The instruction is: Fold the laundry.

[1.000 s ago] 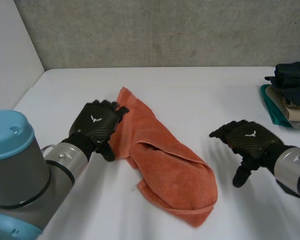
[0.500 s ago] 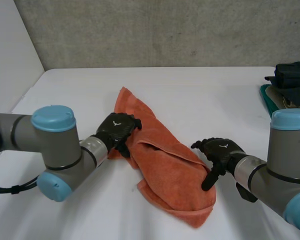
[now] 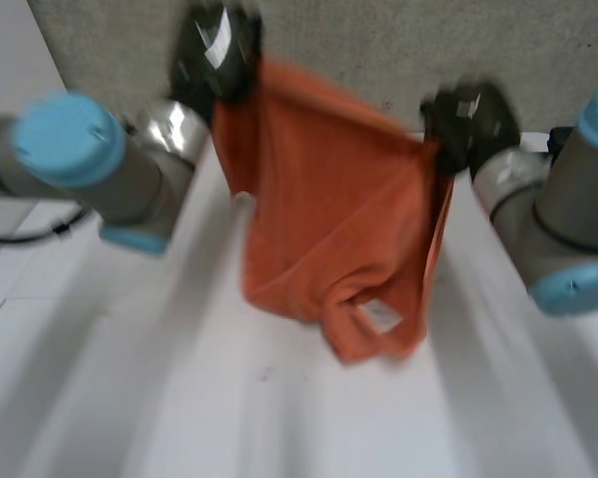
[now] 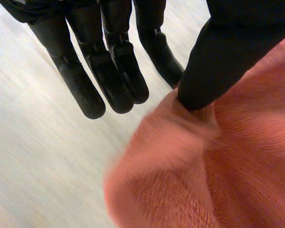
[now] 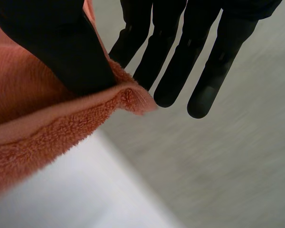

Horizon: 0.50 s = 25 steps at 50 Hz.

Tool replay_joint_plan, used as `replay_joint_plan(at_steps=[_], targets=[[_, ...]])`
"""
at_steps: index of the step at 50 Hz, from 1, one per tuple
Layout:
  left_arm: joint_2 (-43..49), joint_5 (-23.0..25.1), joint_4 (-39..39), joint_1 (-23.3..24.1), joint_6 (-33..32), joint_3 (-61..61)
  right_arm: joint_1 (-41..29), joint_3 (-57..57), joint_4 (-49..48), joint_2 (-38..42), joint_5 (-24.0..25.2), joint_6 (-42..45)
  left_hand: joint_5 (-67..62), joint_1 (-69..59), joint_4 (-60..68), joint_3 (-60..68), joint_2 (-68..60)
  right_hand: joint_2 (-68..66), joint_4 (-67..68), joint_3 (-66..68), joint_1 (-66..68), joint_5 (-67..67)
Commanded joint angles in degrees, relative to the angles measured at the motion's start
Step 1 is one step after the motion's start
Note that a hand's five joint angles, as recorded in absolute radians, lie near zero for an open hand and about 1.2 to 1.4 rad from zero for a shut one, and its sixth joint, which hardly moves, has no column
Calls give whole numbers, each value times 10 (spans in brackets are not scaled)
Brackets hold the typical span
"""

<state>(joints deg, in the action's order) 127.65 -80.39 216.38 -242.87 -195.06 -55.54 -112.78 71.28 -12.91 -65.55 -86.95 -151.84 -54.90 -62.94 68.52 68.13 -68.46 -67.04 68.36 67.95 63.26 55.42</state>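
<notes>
Head view: the orange towel (image 3: 329,199) hangs in the middle of the frame, held up between the left hand (image 3: 214,50) at upper left and the right hand (image 3: 470,118) at upper right. Its upper edge runs from one hand to the other. The lower part bunches and curls at lower centre, just over the white worktop (image 3: 179,398), with a small white label (image 3: 379,317) showing. This looks like the spreading step: the cloth is raised to open it out, and no fold has been made. The next move likely calls for shaking out the curled bottom and laying the towel flat.

Left wrist view: this shows the grip that the head view hides. The thumb (image 4: 228,52) presses a gathered corner of the towel (image 4: 218,180) towards the fingers (image 4: 109,71), which stay straight and close together.

Right wrist view: here the thumb (image 5: 57,42) pinches the hemmed edge of the towel (image 5: 42,128) against the straight fingers (image 5: 180,61), close to its corner. It gives no sight of the bunched lower part.
</notes>
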Motion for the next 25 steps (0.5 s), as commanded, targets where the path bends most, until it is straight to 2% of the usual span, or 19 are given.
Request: replay_joint_plan(at_steps=[1,4,7,15,21,22,23,24,25], targets=[[-74,-31,102,-21,3,36,-24,-66,-154,-32,-20,72,-151,-171,115,119,-115,-130,116,120,167,146],[-79,-32,93,-17,5,30,-35,-55,-174,-65,-20,73,-151,-171,115,119,-115,-130,116,120,167,146],[-103,-33,68,-21,6,-5,-47,-14,-138,-88,-18,73,-151,-171,115,119,-115,-130,116,120,167,146],[-185,-28,30,-24,6,-228,-98,110,37,-107,-17,63,-151,-171,115,119,-115,-130,116,120,167,146],[-210,-5,26,-21,0,-417,-103,187,61,-78,-12,28,-151,-171,115,119,-115,-130,116,120,167,146],[-210,-1,26,-19,0,-435,-101,191,56,-69,-9,25,-113,-133,77,81,-77,-130,116,120,167,146],[-210,1,25,-18,1,-449,-98,194,50,-50,-5,22,61,41,-97,-93,96,-130,116,120,167,146],[-204,-1,21,-18,4,-472,-97,194,49,-43,-3,21,355,336,-392,-388,391,-130,116,120,167,146],[-203,-3,19,-17,4,-481,-97,193,49,-38,-3,20,432,412,-468,-464,467,-130,116,120,167,146]])
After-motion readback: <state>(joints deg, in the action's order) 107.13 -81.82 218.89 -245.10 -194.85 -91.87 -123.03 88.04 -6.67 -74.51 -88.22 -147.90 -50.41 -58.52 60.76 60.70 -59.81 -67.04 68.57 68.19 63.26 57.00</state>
